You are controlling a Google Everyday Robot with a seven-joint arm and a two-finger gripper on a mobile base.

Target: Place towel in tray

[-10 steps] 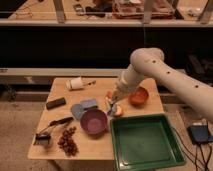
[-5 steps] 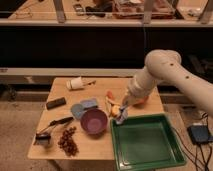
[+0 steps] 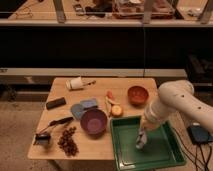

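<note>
A small grey-blue towel [image 3: 141,142] hangs from my gripper [image 3: 142,132], which is shut on its top. The gripper and towel are over the left part of the green tray [image 3: 167,154], which sits at the table's front right corner. The towel's lower end is close to the tray floor; I cannot tell whether it touches. The white arm reaches in from the right, over the tray's right rim.
On the wooden table [image 3: 100,150] are a purple bowl [image 3: 94,121], an orange bowl [image 3: 137,94], grey-blue pads [image 3: 83,106], a round fruit [image 3: 117,110], a white cup [image 3: 75,83], a black block [image 3: 55,103], a black brush [image 3: 51,130] and a dark red cluster [image 3: 67,141].
My arm has swung right and toward the front, carrying the towel from the middle of the table to above the green tray and lowering it.
</note>
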